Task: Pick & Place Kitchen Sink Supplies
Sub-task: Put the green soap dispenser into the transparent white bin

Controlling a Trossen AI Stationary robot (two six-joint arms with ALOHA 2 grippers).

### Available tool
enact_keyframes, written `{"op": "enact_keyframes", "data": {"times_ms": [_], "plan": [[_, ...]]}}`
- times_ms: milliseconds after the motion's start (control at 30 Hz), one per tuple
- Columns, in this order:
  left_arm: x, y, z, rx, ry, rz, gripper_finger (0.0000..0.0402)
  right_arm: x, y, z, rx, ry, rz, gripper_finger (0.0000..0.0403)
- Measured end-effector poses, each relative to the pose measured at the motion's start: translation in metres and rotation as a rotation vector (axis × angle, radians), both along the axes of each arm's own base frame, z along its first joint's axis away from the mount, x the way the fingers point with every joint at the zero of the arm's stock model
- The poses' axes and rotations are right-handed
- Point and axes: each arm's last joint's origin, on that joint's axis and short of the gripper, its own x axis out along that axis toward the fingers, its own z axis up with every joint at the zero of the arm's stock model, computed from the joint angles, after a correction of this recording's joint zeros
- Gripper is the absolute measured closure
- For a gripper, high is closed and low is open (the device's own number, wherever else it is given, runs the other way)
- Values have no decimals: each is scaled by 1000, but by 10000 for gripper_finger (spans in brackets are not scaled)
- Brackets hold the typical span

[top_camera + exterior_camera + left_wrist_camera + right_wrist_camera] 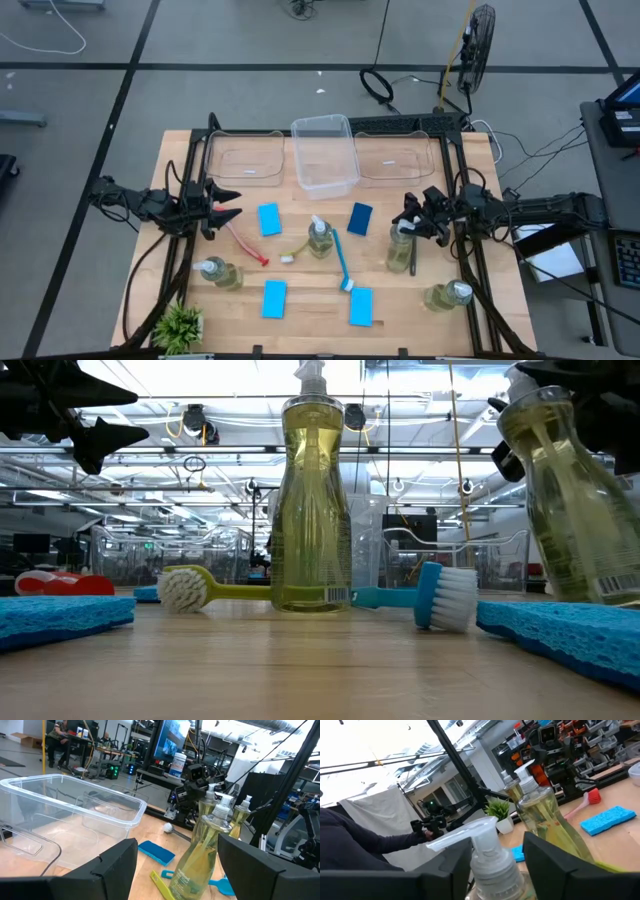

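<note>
Probably risks tipping the pump bottle (402, 247) near the table's right edge, right gripper (410, 222) fingers closing round its slim neck, not yet visibly clamped; left gripper (226, 203) open, idle.

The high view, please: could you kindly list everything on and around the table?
pump bottles: four, clear with yellow-green liquid, across the table's middle
sponges: four, blue, scattered
brushes: four seen, red, yellow-green, blue, dark-handled, centre
bins: three, clear, far edge
potted plant: one, green, near-left corner
fan: one, dark, floor beyond
left gripper: open, left side
right gripper: at a bottle's pump
</note>
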Motion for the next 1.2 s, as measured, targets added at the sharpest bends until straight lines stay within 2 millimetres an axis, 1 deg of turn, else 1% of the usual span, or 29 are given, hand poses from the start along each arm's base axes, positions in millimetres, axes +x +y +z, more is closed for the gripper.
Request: {"op": "enact_keyframes", "data": {"times_ms": [167, 267, 600, 733, 1000, 1100, 1200], "plan": [[0, 0, 0, 0, 0, -1, 128, 0, 0, 0, -7, -8, -4, 285], [0, 0, 0, 0, 0, 0, 128, -1, 0, 2, -16, -34, -2, 300], [0, 0, 0, 0, 0, 0, 128, -1, -2, 6, 4, -74, -74, 303], [0, 0, 0, 0, 0, 0, 128, -3, -3, 14, 12, -161, -108, 303], [0, 0, 0, -1, -1, 0, 128, -13, -4, 35, 10, -408, -176, 304], [0, 0, 1, -11, -10, -1, 128, -16, -4, 39, 7, -469, -188, 304], [0, 0, 5, -49, -58, -3, 128, -18, -4, 43, 9, -509, -206, 304]]}}
